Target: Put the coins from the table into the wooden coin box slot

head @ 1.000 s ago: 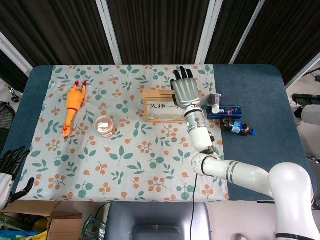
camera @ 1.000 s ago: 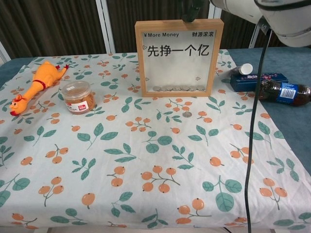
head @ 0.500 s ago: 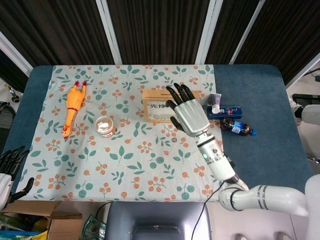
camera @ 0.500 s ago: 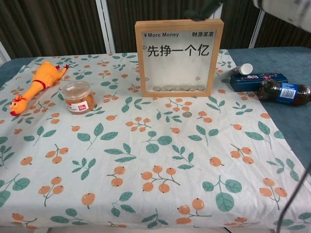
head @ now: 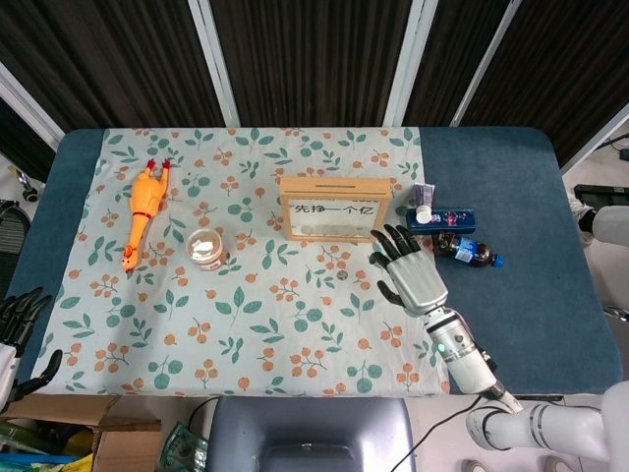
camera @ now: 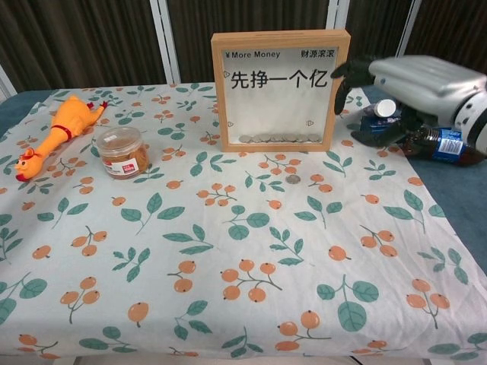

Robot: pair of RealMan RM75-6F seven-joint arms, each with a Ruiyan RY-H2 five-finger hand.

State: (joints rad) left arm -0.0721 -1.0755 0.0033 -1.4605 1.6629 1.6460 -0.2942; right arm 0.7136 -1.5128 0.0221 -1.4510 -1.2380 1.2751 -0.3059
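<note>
One coin (camera: 294,179) lies before one coin box (camera: 280,89).

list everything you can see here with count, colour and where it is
wooden coin box: one, light wood frame with clear front, upright at the back middle of the cloth, a row of coins inside along its bottom
coin: one, silvery, on the cloth just in front of the box
rubber chicken: one, orange-yellow, lying at the left of the cloth
snack jar: one, clear with red label, right of the chicken
small tube: one, white cap, right of the box
blue box: one, dark blue, flat on the table at the right
bottle: one, dark drink with blue label, lying in front of the blue box
tablecloth: one, white with leaf and berry print, over a blue table
left hand: black, fingers apart, lower left edge
right hand: silver and black, fingers spread, above the cloth's right side
</note>
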